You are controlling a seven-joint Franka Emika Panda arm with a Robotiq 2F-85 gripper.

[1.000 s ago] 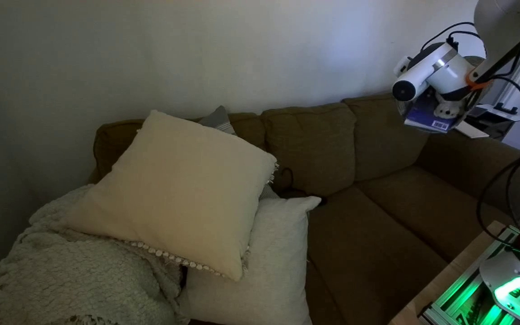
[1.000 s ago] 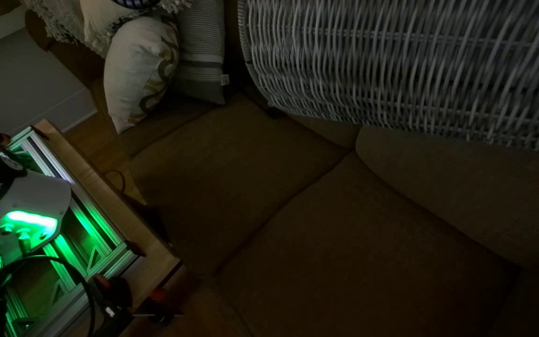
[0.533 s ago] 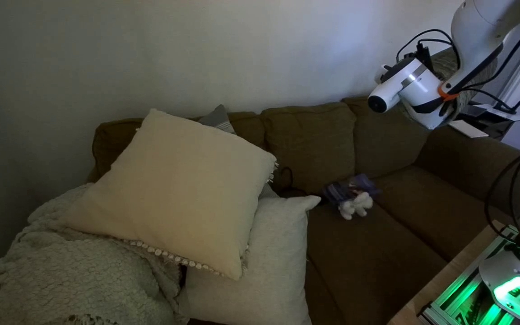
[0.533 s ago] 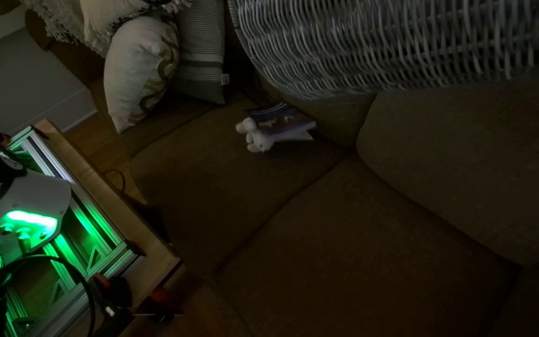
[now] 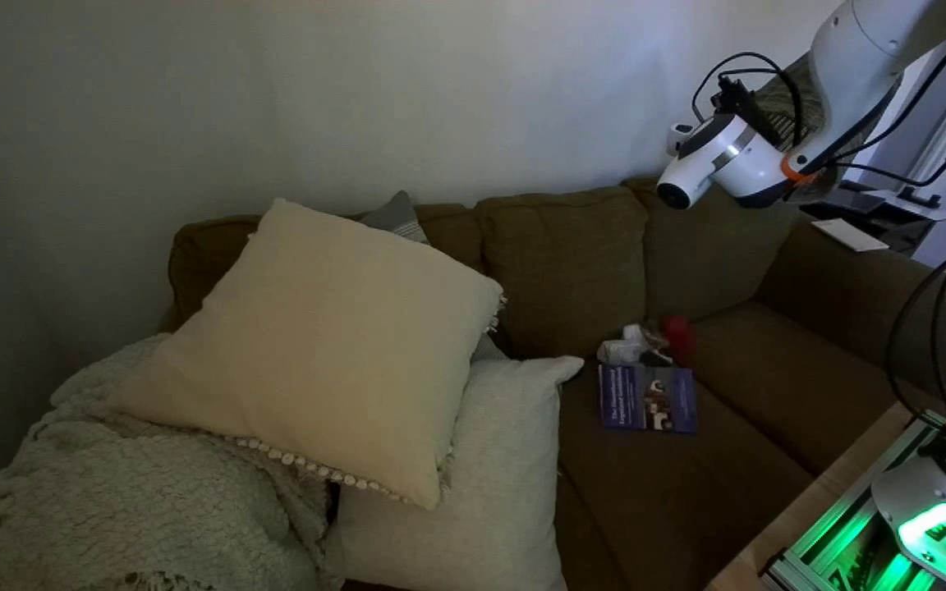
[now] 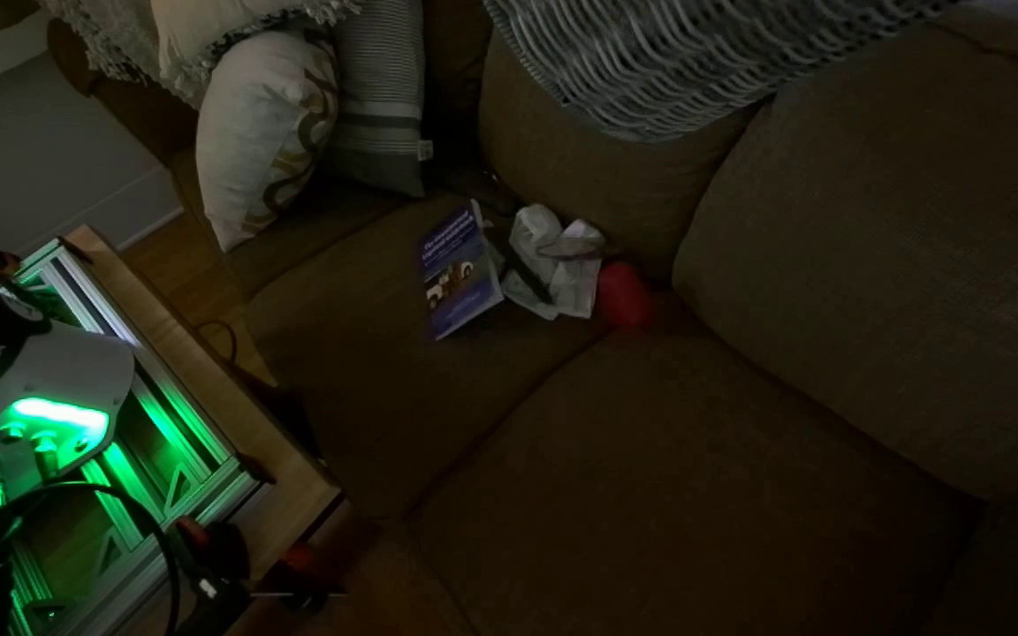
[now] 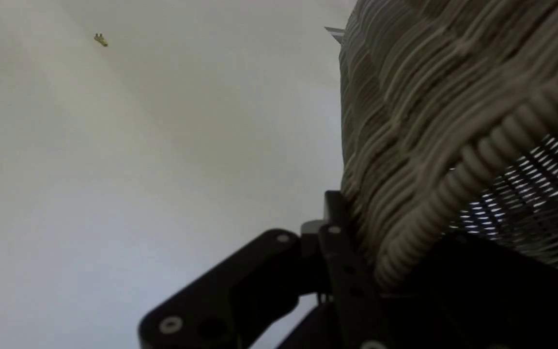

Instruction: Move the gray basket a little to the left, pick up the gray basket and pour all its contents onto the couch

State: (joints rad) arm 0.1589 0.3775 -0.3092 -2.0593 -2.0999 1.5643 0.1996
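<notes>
The couch (image 6: 695, 477) is where the contents are meant to land, and the pour onto it is judged to be the step in hand, well along. The arm (image 5: 859, 66) is raised high, and by it the basket (image 6: 703, 53) is held in the air above the couch, tilted, and partly hidden behind the arm in an exterior view. In the wrist view the gripper (image 7: 393, 223) is seen clamped on the basket's rim, the wall caught between its two fingers. Too little of the inside is shown for leftovers to be ruled out.

On the seat a book (image 6: 459, 269) is laid cover up, with pale things (image 6: 575, 278), crumpled, just beside it. Past these a red thing (image 6: 624, 294) is seen, blurred. Across the pale things a dark strip (image 6: 528, 272) is laid.

Next, a deeper tilt or slight shake is called for until the basket is judged emptied; only then should it be righted, under a firm grip.
</notes>
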